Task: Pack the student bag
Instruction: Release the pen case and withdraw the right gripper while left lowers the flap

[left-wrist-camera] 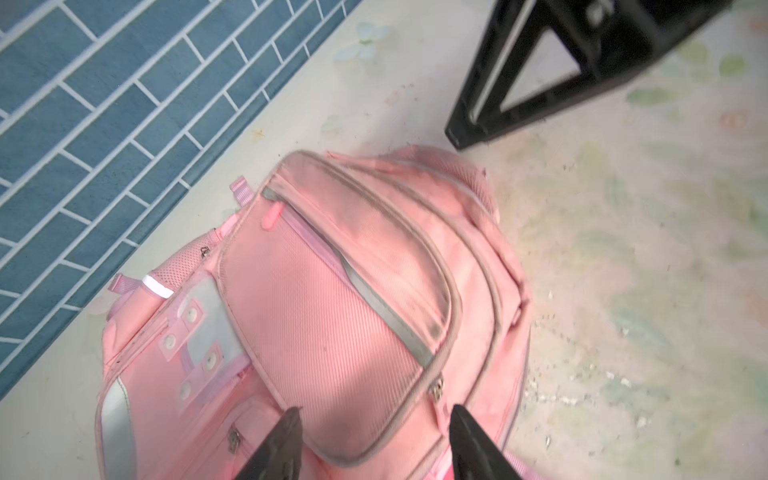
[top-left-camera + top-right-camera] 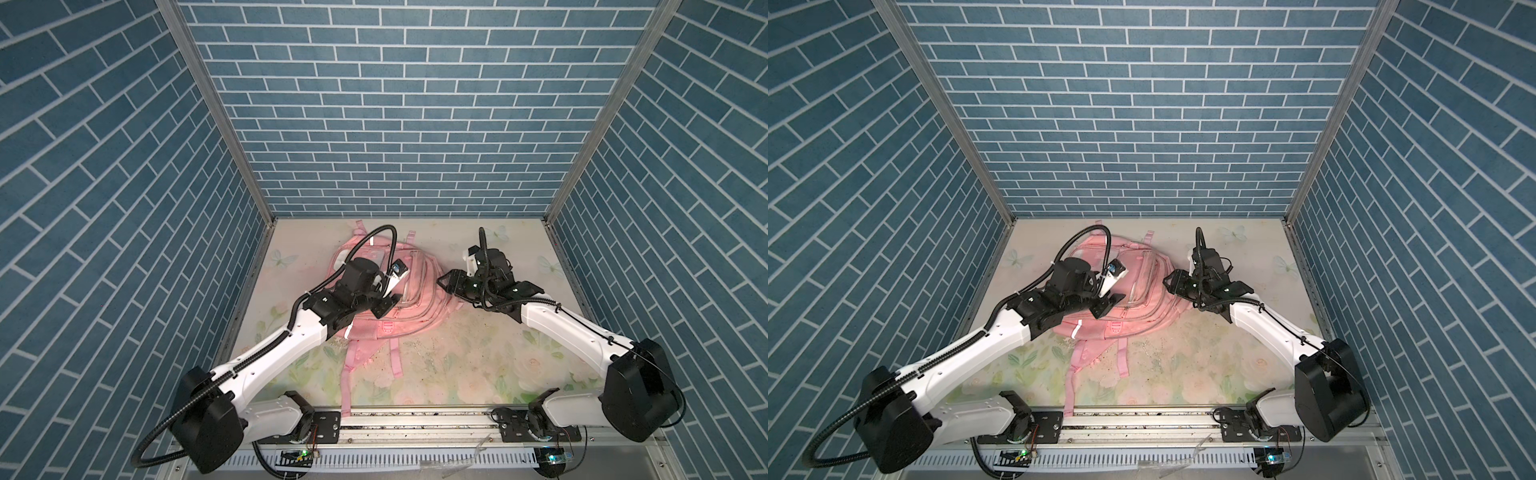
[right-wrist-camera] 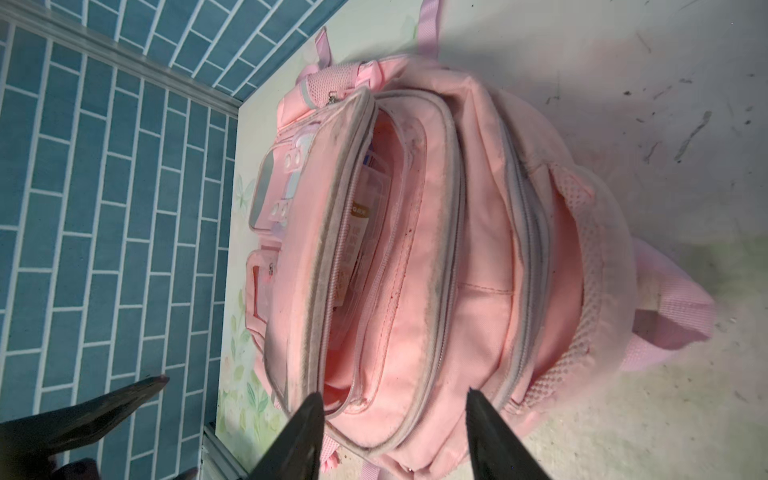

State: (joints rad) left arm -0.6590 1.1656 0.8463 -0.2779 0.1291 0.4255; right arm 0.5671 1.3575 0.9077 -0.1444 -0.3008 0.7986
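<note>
Large pink fabric student bag (image 2: pixel 419 305) lies flat, left of centre on floral tabletop (image 2: pixel 457 361). Compartments gape, probably for loading. Left gripper (image 1: pixel 374 411) is released above the front pocket, and right gripper (image 3: pixel 395 395) is released at the open mouth. Clear packet (image 3: pixel 368 208) is inside.

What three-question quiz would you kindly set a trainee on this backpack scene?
1. True or false: the large pink fabric backpack stands upright on its base.
2. In the right wrist view, the compartment in front of the right tool is: A) zipped shut; B) unzipped, with clear packaging inside; C) cut away.
3. What does the left tool hold?

Key: 1. False; it lies flat on the floral table. 2. B. 3. Nothing; its jaws stand apart above the backpack.
</note>
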